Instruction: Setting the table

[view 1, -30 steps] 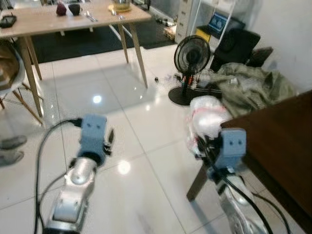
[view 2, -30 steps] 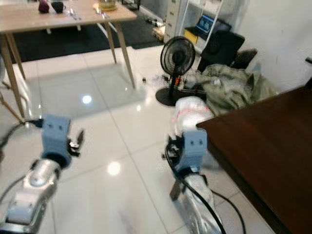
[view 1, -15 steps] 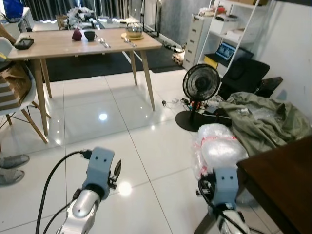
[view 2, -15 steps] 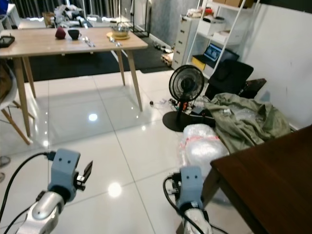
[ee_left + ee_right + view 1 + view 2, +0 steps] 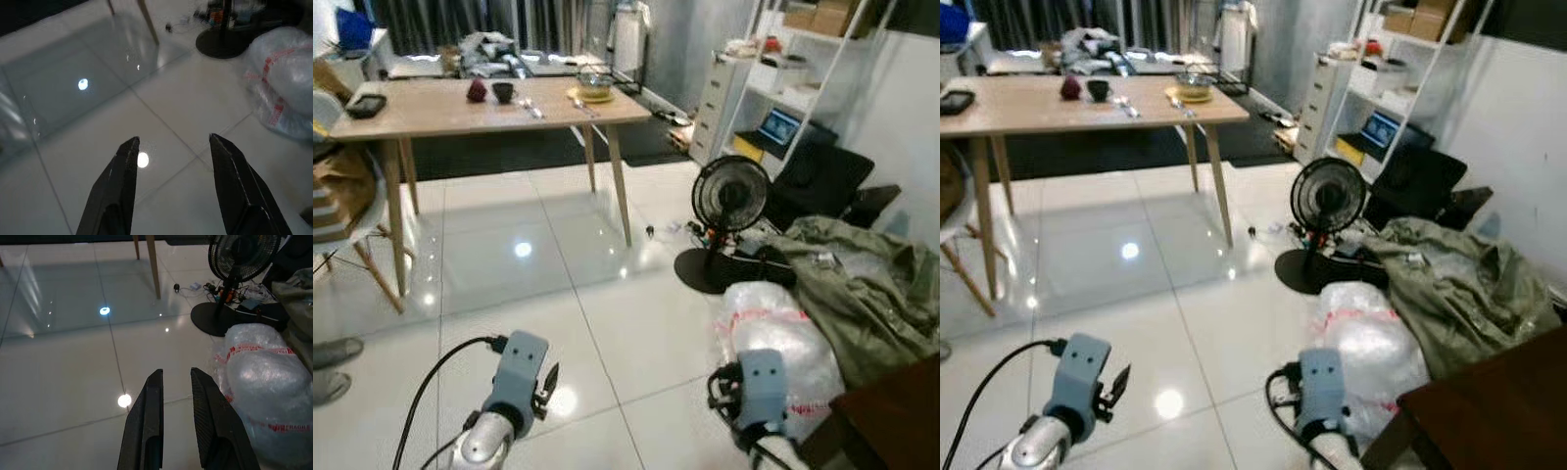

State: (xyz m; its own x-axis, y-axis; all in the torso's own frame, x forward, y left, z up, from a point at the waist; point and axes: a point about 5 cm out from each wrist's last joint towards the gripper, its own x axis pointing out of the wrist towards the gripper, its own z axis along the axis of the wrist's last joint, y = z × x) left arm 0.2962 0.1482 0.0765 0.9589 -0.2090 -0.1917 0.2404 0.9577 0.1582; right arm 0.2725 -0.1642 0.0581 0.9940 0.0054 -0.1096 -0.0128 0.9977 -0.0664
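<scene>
The wooden dining table (image 5: 489,103) stands well away across the white tiled floor (image 5: 558,284), carrying a dark cup (image 5: 503,91), a reddish object (image 5: 477,90) beside it, cutlery (image 5: 530,106) too small to tell apart, and a glass dish (image 5: 595,86) near its right edge. Both arms are held low over the tiles, cut off by the frame. The left gripper (image 5: 171,152) has its fingers spread wide with nothing between them; the right gripper (image 5: 175,382) has its fingers narrowly parted, beside a bubble-wrapped bundle (image 5: 266,382) and a floor fan (image 5: 729,196).
</scene>
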